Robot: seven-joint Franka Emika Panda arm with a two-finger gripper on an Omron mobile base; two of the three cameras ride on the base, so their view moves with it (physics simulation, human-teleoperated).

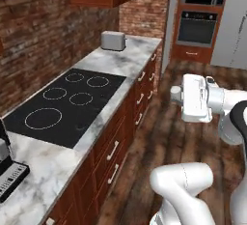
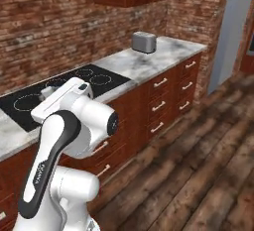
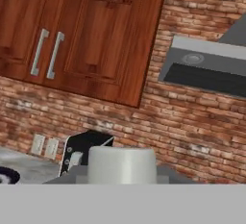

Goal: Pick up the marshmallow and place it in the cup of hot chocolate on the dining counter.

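In the hand view a white, soft-looking marshmallow [image 3: 122,163] sits between the two finger tips of my gripper [image 3: 122,174], which is shut on it. The hand is raised and points towards the brick wall above the kitchen counter. From the base cameras the white hand hangs over the wooden floor beside the counter, with the gripper [image 1: 176,93] at its left end and the gripper [image 2: 47,92] just in front of the cooktop. The cup of hot chocolate and the dining counter are out of view.
A marble counter [image 1: 128,60] on wooden drawers carries a black cooktop [image 1: 67,104], a silver toaster [image 1: 113,40] and a coffee machine [image 3: 82,151]. Wooden wall cabinets [image 3: 81,35] and a range hood [image 3: 206,67] hang above. Built-in ovens [image 1: 198,23] stand beyond the open wooden floor [image 2: 198,165].
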